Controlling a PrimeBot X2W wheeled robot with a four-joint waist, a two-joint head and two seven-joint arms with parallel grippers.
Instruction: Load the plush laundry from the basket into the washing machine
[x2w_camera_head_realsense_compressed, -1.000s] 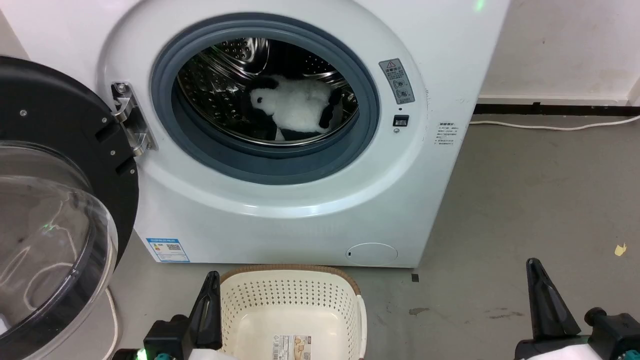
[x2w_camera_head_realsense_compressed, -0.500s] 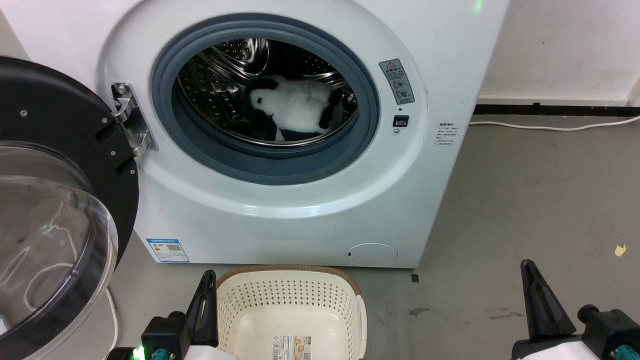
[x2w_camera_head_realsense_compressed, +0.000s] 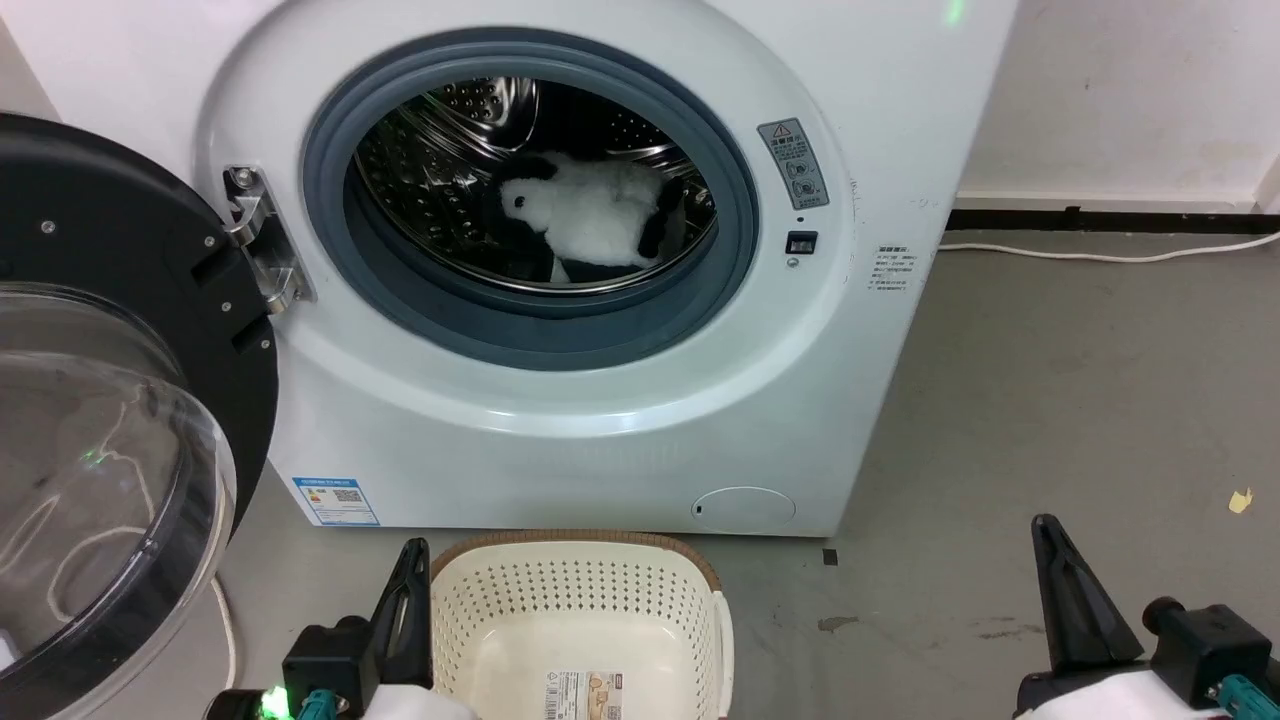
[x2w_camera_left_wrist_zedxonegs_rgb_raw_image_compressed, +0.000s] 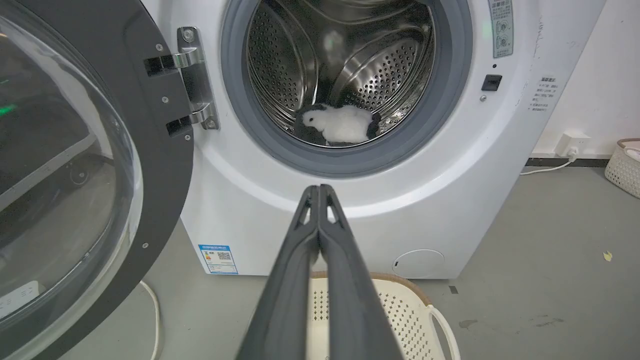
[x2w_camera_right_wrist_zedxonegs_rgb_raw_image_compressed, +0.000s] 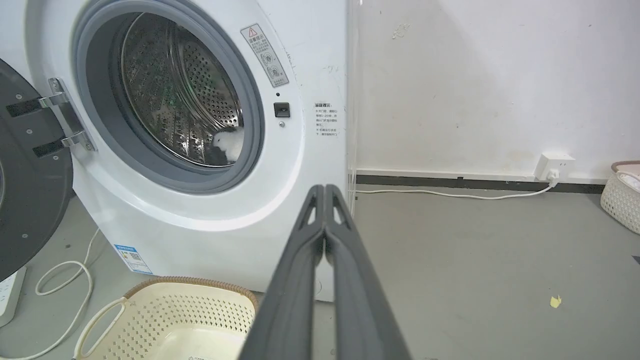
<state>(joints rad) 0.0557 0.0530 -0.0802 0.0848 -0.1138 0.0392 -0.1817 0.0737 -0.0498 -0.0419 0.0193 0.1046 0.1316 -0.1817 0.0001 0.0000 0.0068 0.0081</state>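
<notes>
Left hand (x2w_camera_head_realsense_compressed: 413, 548): closed, empty, edged left beside basket (x2w_camera_head_realsense_compressed: 580, 592).
Right hand (x2w_camera_head_realsense_compressed: 1046, 525): closed, empty, drifted left.
Plush (x2w_camera_head_realsense_compressed: 590, 215): unmoved in washer (x2w_camera_head_realsense_compressed: 600, 440) drum.

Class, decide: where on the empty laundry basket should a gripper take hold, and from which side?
Grip the looped side handle of the basket, coming from above. The basket stands upright with its top open, and the thin handle bar should suit a narrow pinch.
</notes>
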